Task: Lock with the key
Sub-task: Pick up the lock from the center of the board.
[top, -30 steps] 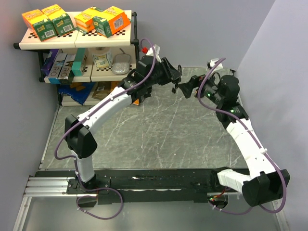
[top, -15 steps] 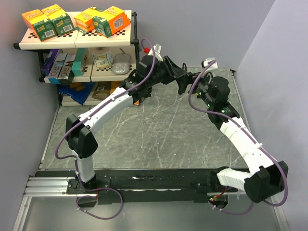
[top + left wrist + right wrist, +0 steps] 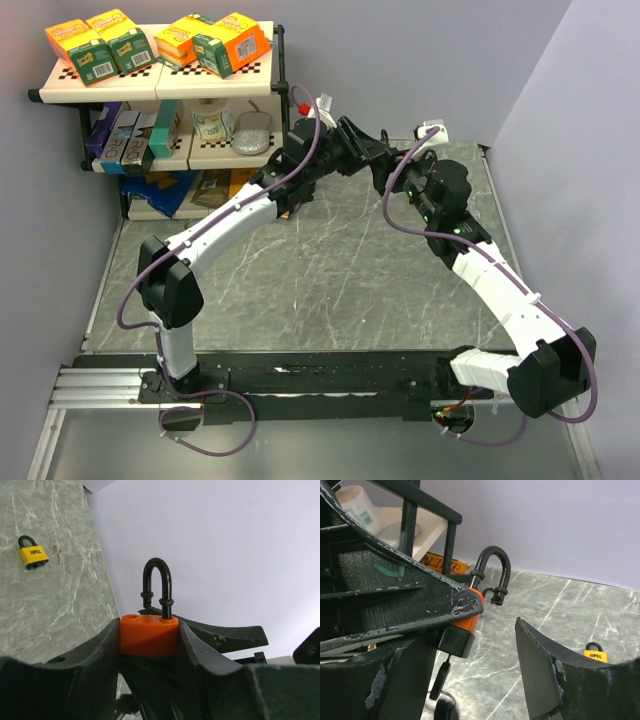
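Closest in, the right hand (image 3: 470, 655) has its fingers standing apart with nothing held between them. Just ahead of its opening hangs a small black piece (image 3: 441, 677), which I take to be the head of the key, sticking out of the underside of the orange padlock (image 3: 472, 611). The left hand (image 3: 149, 630) has that padlock pinched by its sides, up off the tabletop (image 3: 560, 605). The black shackle (image 3: 157, 582) rises above the left hand's fingers with one leg seated in the body and the other lifted clear of its hole, so the lock looks open. To my eye the step in hand is the right hand getting hold of the padlock's body. The next move calls for closing squarely on that body before the left hand lets go of it, and the loose shackle leg will need pressing home for the lock to take. Well beyond both hands, a yellow padlock (image 3: 594, 653) lies on the tabletop, not part of this.
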### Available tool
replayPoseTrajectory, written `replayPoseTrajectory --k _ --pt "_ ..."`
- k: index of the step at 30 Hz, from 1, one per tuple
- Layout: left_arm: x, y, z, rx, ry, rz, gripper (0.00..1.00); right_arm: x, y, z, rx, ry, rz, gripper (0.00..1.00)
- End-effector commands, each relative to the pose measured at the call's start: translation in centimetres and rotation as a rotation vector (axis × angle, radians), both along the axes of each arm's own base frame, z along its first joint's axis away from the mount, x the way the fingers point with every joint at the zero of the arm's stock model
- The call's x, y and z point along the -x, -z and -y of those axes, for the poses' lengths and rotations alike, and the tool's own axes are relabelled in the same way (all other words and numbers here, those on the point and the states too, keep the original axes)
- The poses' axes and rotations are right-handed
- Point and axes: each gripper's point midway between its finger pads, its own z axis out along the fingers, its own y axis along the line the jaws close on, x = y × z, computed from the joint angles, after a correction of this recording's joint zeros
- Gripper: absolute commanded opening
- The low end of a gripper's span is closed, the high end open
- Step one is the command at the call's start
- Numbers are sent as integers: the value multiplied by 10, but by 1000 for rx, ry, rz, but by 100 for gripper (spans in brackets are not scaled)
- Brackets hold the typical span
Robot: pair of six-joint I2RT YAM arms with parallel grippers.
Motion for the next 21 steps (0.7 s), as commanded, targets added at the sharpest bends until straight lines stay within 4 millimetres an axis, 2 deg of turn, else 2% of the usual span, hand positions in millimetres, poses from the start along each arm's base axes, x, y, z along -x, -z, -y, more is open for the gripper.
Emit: replayPoseTrajectory --k 1,5,8,9,11,13,14,16,17,18,20,21 --pt "32 -23 11 89 107 -20 1 -14 -26 13 -17 104 120 66" --pt "34 -20 11 94 114 -41 1 -16 -27 14 -9 113 132 56" --pt "35 -23 10 98 117 -36 4 -16 -26 15 3 121 131 35" --pt "35 -25 9 97 116 -30 7 -16 -26 16 8 124 131 18" --pt "35 -24 7 89 116 -23 19 -14 -25 17 19 127 118 1" --pt "32 -16 1 69 105 -19 30 -9 -30 18 15 118 121 0" --pt "32 -13 -1 62 111 -24 45 -7 -28 20 17 116 115 0" --pt "30 -3 -9 41 108 -32 66 4 -33 20 19 89 131 0" --pt "30 -1 -12 32 114 -28 89 8 -31 19 24 71 129 0" --pt "31 0 -19 14 115 -5 98 17 -37 21 22 58 142 0" --pt "32 3 -26 -5 122 12 96 28 -35 18 35 6 144 0" --pt "36 -2 -34 -5 139 59 96 37 -37 20 40 -6 145 0"
